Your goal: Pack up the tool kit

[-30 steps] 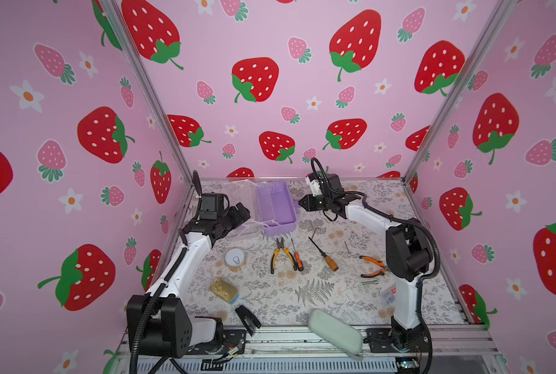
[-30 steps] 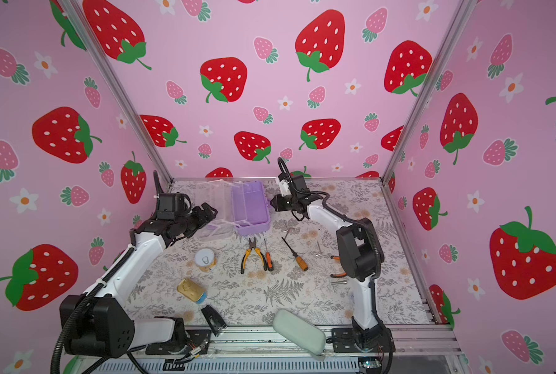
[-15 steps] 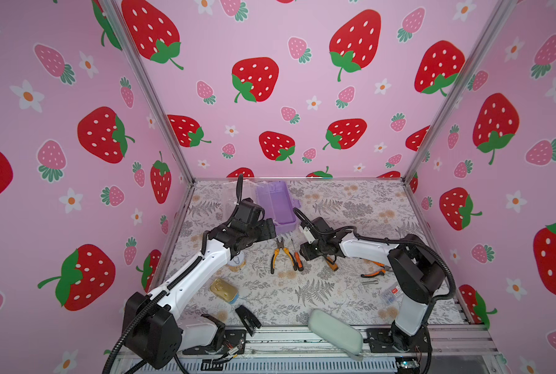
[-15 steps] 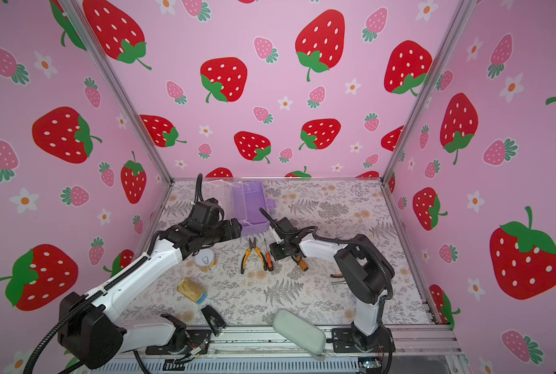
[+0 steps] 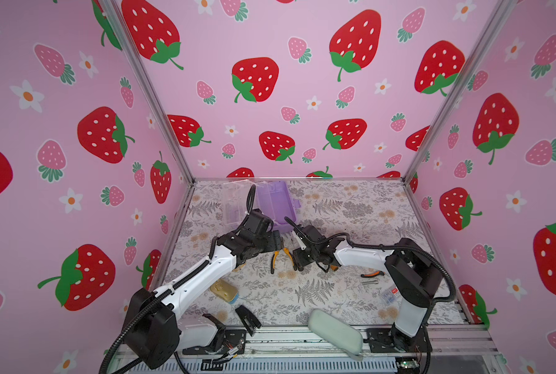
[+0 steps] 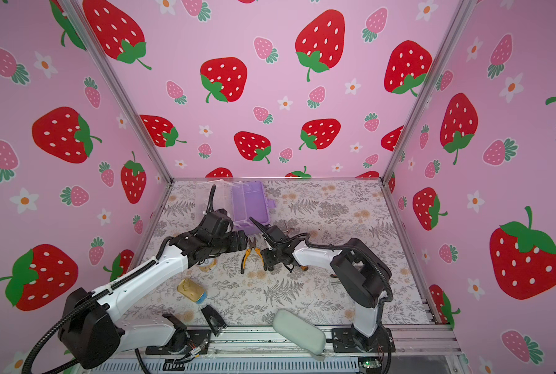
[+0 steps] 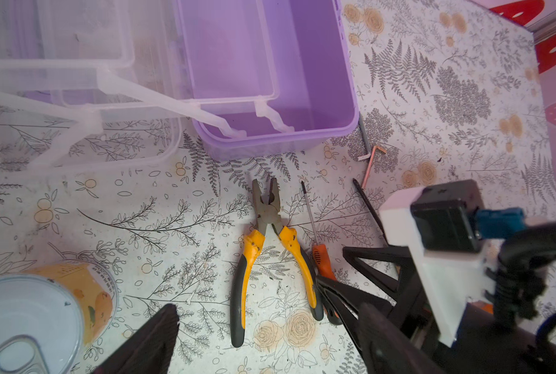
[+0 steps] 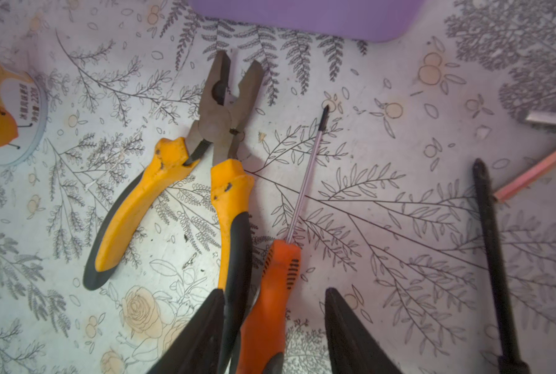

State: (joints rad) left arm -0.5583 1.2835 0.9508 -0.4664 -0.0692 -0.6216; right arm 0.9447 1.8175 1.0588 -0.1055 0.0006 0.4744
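Right wrist view: the right claw (image 8: 273,301) stands about half open with nothing gripped, its black fingers (image 8: 351,340) straddling the butt of the small orange-handled screwdriver with a thin steel shaft (image 8: 281,265), which lies flat on the floral-printed table (image 8: 399,243). Clear gap shows on only one side of that handle. On the other, the nearer handle of the yellow-and-black-handled steel pliers (image 8: 218,119) lies close against it and seems to sit inside the fingers too, so closing from here would likely pinch both. The screwdriver's long axis runs straight ahead of the claw, tip toward the open lilac plastic tool-kit case with clear lid and tray (image 8: 302,16), which sits just beyond the pliers' nose. In both top views that case (image 5: 275,202) rests just below the centre of the frame, with both claws side by side just below it. The left wrist view shows the left claw (image 7: 268,307) spread wide and empty above the pliers. The right arm is the nearer to the screwdriver; by my judgement it should shift slightly away from the pliers before closing, then carry the tool forward along its own axis into the case.
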